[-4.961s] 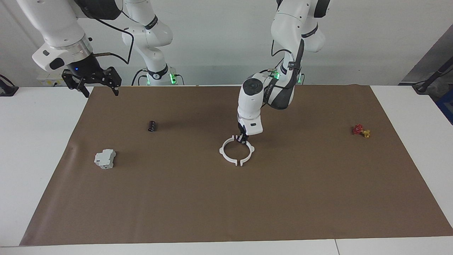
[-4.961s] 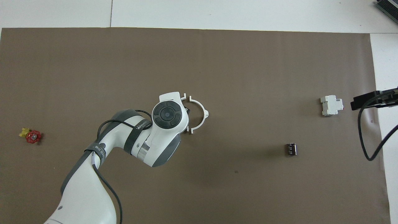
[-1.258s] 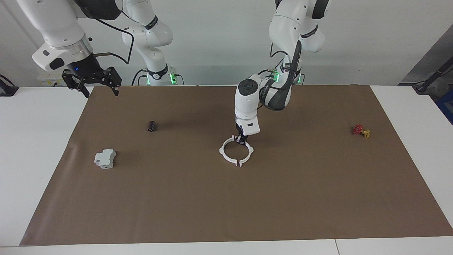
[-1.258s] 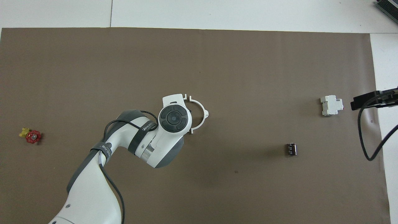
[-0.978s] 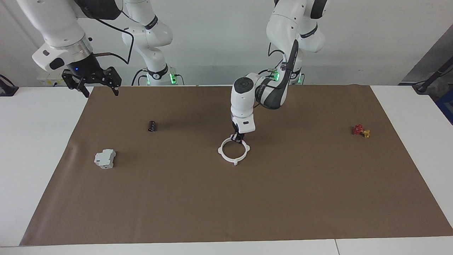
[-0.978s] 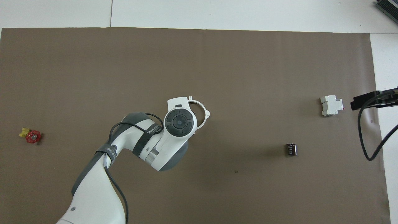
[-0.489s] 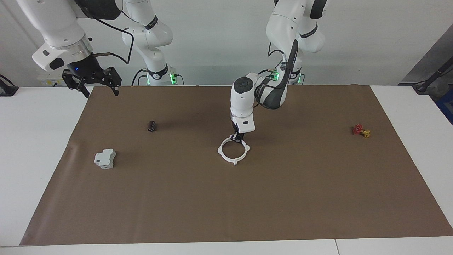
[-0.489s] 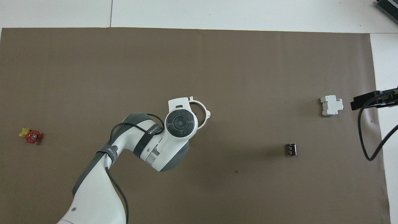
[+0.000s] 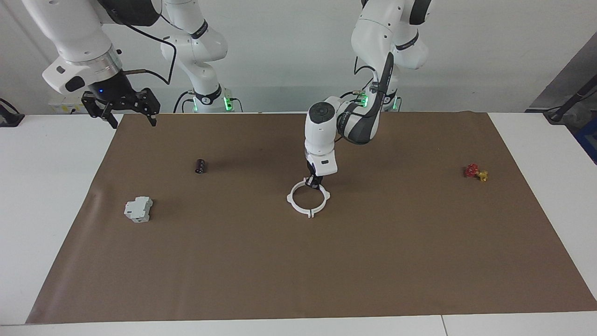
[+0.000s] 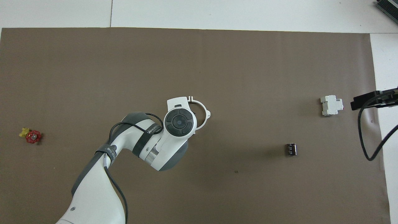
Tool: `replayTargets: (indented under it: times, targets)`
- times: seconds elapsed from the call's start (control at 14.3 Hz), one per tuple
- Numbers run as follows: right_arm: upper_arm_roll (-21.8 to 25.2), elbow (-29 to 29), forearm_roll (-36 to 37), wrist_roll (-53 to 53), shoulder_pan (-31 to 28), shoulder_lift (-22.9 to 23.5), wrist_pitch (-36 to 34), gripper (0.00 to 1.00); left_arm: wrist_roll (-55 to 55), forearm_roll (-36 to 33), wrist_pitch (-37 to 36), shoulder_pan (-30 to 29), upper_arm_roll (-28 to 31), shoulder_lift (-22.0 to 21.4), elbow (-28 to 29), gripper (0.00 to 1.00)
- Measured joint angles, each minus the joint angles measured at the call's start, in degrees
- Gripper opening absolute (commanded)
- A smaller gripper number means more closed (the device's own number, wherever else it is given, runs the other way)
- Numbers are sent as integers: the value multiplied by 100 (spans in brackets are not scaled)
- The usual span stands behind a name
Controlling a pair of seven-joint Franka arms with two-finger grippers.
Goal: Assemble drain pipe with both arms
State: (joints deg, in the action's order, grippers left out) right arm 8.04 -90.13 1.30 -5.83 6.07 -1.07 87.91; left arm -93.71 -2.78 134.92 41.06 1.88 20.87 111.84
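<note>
Bright, even light; soft shadows, seemingly sharp.

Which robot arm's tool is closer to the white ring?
Left. The left tool is down at the white ring, on its edge nearest the robots. The right tool waits up in the air over the mat's side edge.

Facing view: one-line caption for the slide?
Left gripper at the joined white drain-pipe ring mid-mat; right gripper waits raised and open.
</note>
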Motion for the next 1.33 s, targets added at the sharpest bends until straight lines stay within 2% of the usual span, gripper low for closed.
replayTargets:
  times: [0.91,1.33]
  targets:
    - [0,0,0,0,0,0,0,100,62,-3,-89,-2,19,12,2,100]
    - [0,0,0,0,0,0,0,100,399,-4,-674,-52,102,-37,-258,100]
